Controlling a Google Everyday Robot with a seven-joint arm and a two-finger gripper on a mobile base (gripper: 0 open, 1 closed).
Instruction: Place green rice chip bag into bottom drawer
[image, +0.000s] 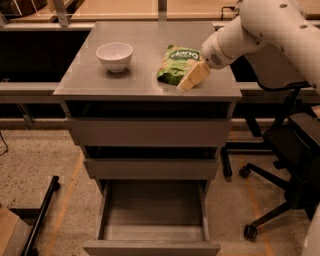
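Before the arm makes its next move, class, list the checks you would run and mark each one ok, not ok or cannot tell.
1. Bottom drawer pulled open: ok.
2. Green rice chip bag lying on cabinet top: ok.
3. Gripper at the bag's right edge: ok.
4. Bag gripped: cannot tell.
5. White bowl apart from bag: ok.

A round white ceramic bowl (114, 55) stands upright on the left of the flat grey metal cabinet top (95, 82), well apart from the gripper (192, 78) over its right front part; a black wheeled office chair (295, 165) stands beside the cabinet on the speckled floor (40, 160)
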